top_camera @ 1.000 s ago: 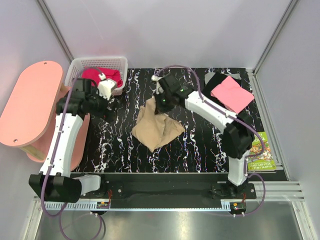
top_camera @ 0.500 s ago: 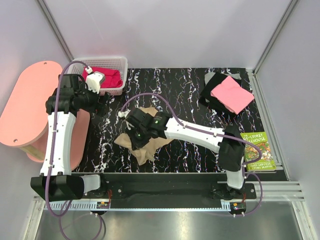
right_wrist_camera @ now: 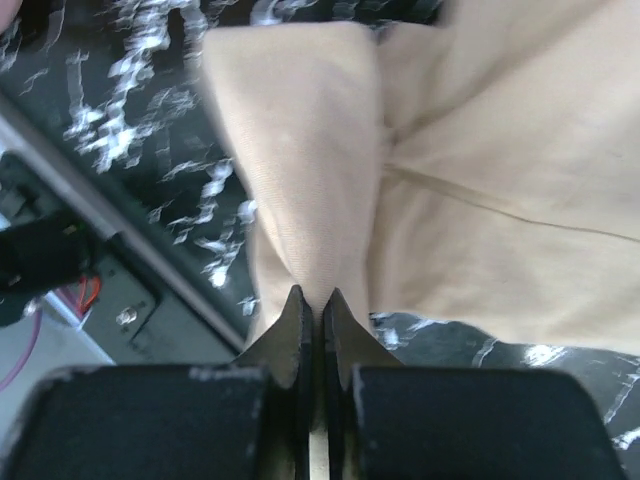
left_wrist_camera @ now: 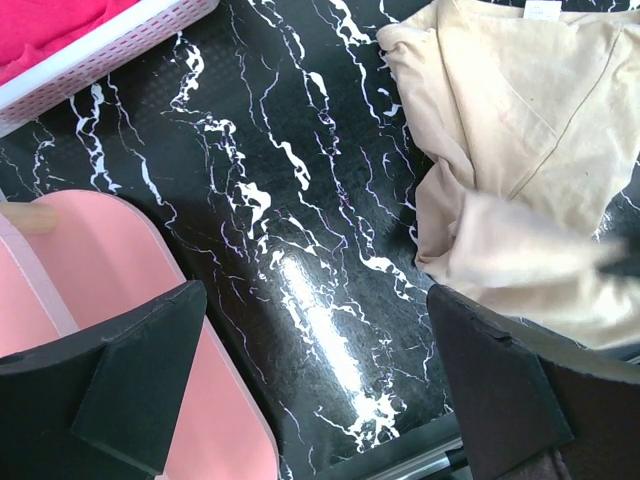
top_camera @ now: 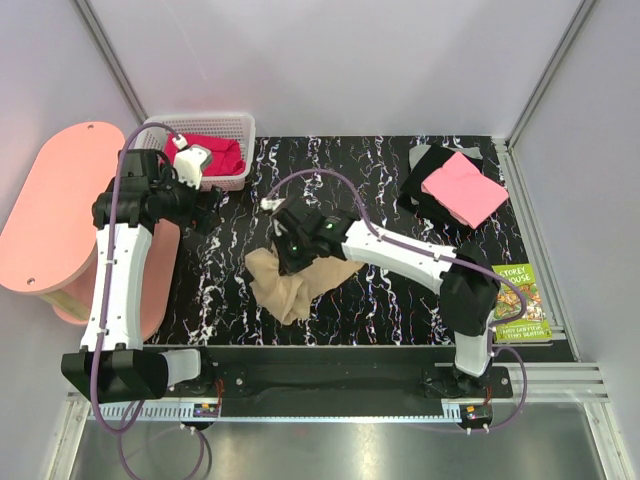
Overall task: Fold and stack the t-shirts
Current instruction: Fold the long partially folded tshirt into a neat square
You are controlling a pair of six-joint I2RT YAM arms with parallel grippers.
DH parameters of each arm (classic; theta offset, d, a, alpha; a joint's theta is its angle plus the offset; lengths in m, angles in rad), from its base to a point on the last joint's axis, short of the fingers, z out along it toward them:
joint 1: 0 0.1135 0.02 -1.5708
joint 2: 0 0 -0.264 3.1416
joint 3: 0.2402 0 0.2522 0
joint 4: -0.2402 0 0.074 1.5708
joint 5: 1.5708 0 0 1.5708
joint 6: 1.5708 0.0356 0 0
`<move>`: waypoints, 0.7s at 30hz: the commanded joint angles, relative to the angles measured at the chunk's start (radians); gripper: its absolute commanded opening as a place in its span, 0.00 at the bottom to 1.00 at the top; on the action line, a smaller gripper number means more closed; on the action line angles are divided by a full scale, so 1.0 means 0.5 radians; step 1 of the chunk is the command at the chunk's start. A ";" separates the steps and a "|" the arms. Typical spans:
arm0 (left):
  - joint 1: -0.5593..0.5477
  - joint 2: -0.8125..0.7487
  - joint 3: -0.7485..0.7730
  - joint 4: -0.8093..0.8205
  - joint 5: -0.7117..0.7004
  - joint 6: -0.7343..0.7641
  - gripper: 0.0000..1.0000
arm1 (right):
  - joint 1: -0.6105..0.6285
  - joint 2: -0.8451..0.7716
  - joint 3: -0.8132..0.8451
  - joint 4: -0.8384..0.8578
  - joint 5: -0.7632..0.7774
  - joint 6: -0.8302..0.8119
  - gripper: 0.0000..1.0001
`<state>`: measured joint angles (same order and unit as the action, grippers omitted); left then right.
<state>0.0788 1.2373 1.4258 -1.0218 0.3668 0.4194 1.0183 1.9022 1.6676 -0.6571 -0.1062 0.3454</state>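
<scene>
The tan t-shirt lies crumpled on the black marbled table, left of centre. My right gripper is shut on a fold of it; in the right wrist view the cloth runs up from the pinched fingertips. My left gripper hovers open and holds nothing near the table's left edge, the tan shirt to its right and its fingers wide apart. A folded pink t-shirt rests on the black t-shirt at the back right. The magenta-red one sits in the basket.
The white basket stands at the table's back left corner, its rim showing in the left wrist view. A pink oval side table stands left of the table. A green book lies at the front right.
My right gripper dragged the tan shirt from the table's middle toward the front left, then came back a little. The left arm drew back slightly to the left and stays open.
</scene>
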 commanded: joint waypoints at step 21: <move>-0.041 -0.008 -0.038 -0.003 0.110 0.042 0.99 | -0.598 -0.015 -0.225 0.658 -0.315 0.171 0.00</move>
<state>0.0708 1.2373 1.4128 -1.0420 0.3897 0.4400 0.7155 1.9316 1.4597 -0.4320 -0.1837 0.3965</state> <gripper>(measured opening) 0.987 0.031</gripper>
